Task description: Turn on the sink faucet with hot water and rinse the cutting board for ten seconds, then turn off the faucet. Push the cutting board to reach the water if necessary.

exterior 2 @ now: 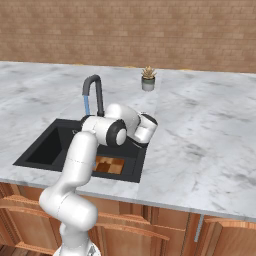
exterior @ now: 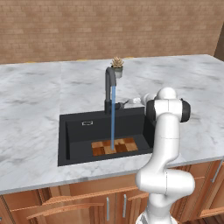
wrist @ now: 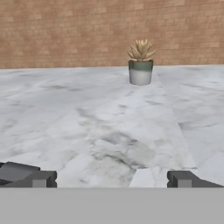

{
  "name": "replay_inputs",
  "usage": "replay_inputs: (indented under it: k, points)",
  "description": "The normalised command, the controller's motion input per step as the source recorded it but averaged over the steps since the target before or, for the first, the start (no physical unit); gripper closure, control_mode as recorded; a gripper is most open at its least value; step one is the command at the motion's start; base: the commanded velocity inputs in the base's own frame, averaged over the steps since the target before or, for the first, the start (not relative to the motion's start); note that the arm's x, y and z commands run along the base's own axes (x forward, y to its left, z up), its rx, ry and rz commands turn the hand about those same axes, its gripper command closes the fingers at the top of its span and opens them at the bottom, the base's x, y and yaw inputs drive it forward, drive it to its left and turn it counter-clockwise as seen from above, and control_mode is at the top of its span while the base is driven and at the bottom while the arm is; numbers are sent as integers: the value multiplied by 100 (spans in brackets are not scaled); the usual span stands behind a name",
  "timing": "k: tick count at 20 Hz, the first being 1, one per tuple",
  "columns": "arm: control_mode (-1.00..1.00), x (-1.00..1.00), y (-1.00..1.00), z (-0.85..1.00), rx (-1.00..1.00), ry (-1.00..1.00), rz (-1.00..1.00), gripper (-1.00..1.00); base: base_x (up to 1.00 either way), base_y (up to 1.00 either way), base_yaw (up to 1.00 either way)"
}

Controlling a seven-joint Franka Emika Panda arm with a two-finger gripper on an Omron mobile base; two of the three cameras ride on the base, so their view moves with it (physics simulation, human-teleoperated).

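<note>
Tan brick wall [exterior: 109, 26] behind one grey-veined white marble counter [exterior: 30, 113] on wooden cabinets [exterior: 87, 201]. One matte black rectangular sink [exterior: 78, 131] set near the counter's front edge. One tall dark grey gooseneck faucet [exterior: 109, 85] at the sink's back rim, one thin blue water stream [exterior: 113, 118] landing on one checkered wooden cutting board [exterior: 114, 146] on the basin floor, front side. One small potted succulent [exterior: 117, 66] near the counter's back edge. Gripper [wrist: 111, 178] spread wide, holding nothing, over bare counter.
</note>
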Motion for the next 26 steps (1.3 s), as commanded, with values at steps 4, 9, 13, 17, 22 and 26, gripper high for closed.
replay_inputs:
  k: [4,9,13,17,22,26]
  points:
    - [-100,0,16,0,0,0,0,-100,0,0,0]
    - [-100,0,18,0,0,0,0,-100,0,0,0]
    - [-100,3,24,-3,0,0,0,-100,0,0,0]
    - [-100,2,35,-7,0,0,1,-100,0,0,0]
    - [-100,2,38,-12,0,0,1,-100,0,0,0]
    - [-100,4,36,-10,0,0,1,-100,0,0,0]
